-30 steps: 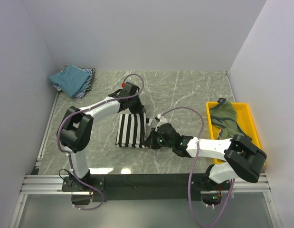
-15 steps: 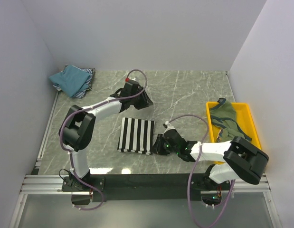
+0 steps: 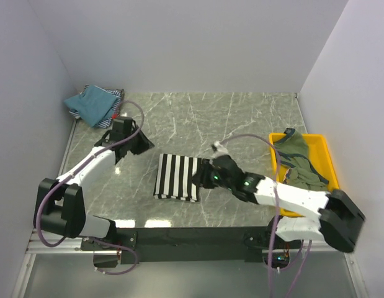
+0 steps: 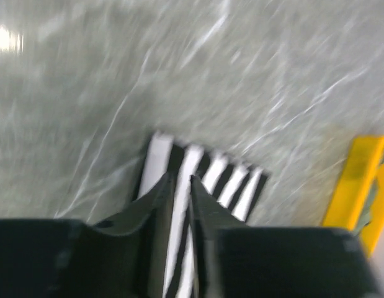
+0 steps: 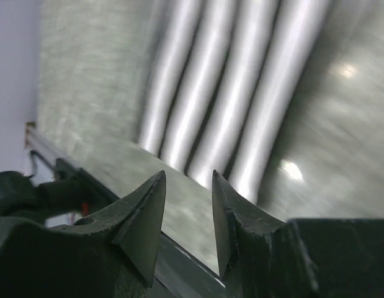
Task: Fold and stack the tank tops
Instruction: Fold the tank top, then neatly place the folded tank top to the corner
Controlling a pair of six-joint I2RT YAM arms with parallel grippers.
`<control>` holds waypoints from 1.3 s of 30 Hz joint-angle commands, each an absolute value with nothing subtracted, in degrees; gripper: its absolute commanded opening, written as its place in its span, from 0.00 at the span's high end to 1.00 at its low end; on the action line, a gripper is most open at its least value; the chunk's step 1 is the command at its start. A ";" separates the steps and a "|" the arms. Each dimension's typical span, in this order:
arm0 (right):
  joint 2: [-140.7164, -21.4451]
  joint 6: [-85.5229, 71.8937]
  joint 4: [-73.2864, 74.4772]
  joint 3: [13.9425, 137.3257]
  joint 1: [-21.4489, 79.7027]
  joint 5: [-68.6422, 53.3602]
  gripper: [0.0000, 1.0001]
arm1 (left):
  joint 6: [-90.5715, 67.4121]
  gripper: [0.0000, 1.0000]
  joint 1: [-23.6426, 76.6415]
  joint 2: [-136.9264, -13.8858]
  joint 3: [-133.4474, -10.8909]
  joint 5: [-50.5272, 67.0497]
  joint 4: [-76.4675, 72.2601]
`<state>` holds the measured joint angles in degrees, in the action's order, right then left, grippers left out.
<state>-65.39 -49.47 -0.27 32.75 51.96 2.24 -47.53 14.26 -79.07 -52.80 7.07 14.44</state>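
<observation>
The bold black-and-white striped tank top [image 3: 176,177] lies folded into a flat rectangle mid-table, also in the left wrist view [image 4: 236,184] and the right wrist view [image 5: 241,81]. My left gripper [image 3: 144,145] hovers to its upper left, apart from it; a narrow gap between its tips [image 4: 181,180] holds nothing. My right gripper [image 3: 197,178] sits at the top's right edge, open and empty [image 5: 188,177]. The teal-blue tank top [image 3: 91,103] lies on the fine-striped one [image 3: 116,100] in the far left corner. The olive-green one [image 3: 298,159] is heaped in the yellow tray [image 3: 332,162].
The yellow tray stands at the table's right edge, its rim showing in the left wrist view [image 4: 356,186]. White walls close in the back and both sides. A metal rail [image 3: 179,234] runs along the near edge by the arm bases.
Both grippers were shut at the striped top's edges and have let go. The left arm has swung away to the left. The right gripper opened and stays by the top's right edge.
</observation>
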 commanded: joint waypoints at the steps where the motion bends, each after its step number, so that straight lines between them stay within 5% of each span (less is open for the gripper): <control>1: -76.33 -42.82 1.14 43.40 55.36 0.19 0.57 | -44.38 0.75 13.72 -78.67 -47.74 12.21 15.91; 8: -94.55 -38.06 3.87 62.38 60.29 -3.33 0.57 | -44.48 0.53 7.47 -79.53 -38.50 27.22 6.52; 14: -102.56 -38.93 1.94 60.66 60.03 -4.92 0.58 | -41.93 0.45 7.12 -83.41 -37.62 32.96 4.75; 39: -103.80 -42.72 -14.41 45.09 55.46 -13.79 0.59 | -42.45 0.36 10.02 -89.03 -32.78 32.52 2.55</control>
